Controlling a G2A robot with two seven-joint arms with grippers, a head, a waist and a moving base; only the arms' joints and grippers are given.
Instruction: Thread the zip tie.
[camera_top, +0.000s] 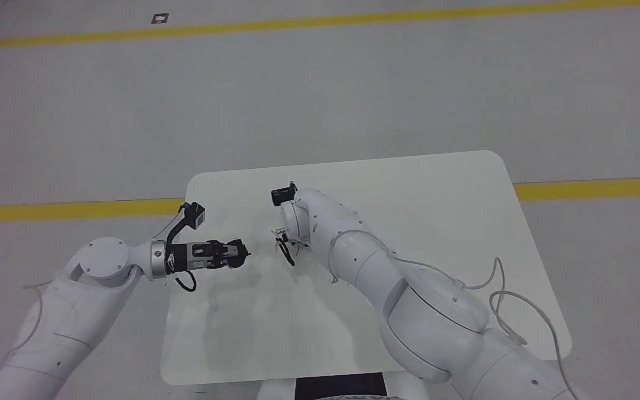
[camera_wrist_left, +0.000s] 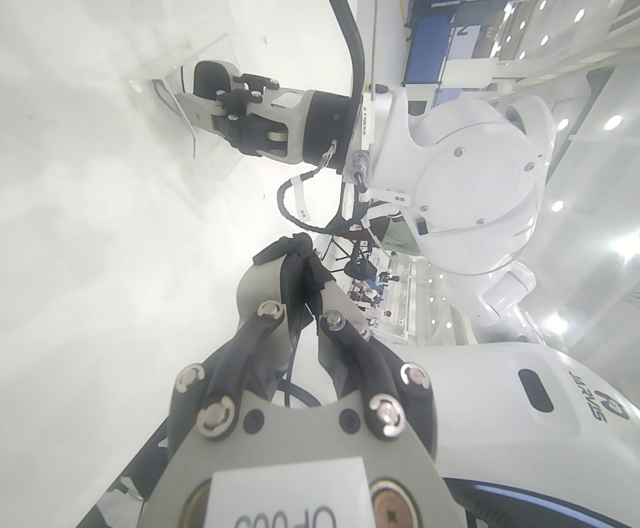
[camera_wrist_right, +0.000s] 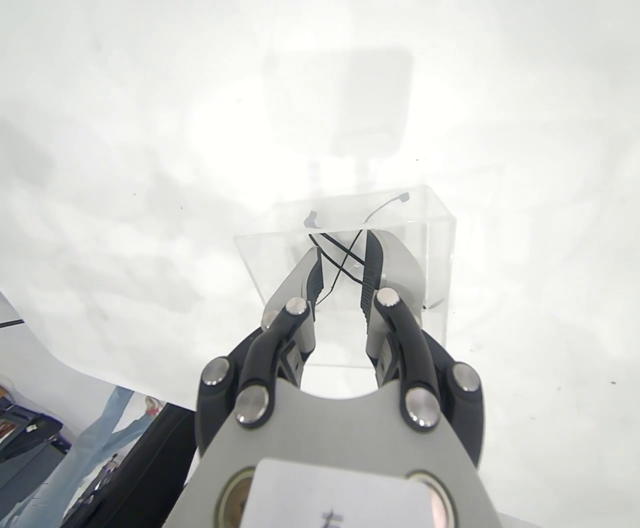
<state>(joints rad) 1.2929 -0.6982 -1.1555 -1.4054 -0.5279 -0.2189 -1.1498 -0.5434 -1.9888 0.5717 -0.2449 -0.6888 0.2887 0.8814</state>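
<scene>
Zip ties (camera_wrist_right: 395, 201): thin, black, lying crossed inside the clear box (camera_wrist_right: 440, 260).
Box: on the worktop (camera_top: 450, 200), in its left half, about midway between the far and near edges.
Right gripper (camera_wrist_right: 343, 243): released, fingers spread inside the box on either side of the ties.
Left gripper (camera_wrist_left: 300, 260): clenched, near the box on the side of the left edge. Whether the thin black strand between its fingers is a tie, I cannot tell.

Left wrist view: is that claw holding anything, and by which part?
The left gripper is shut on a thin black zip tie, pinched at the very tip; the rest trails back toward the palm. Which end is pinched cannot be told.
</scene>
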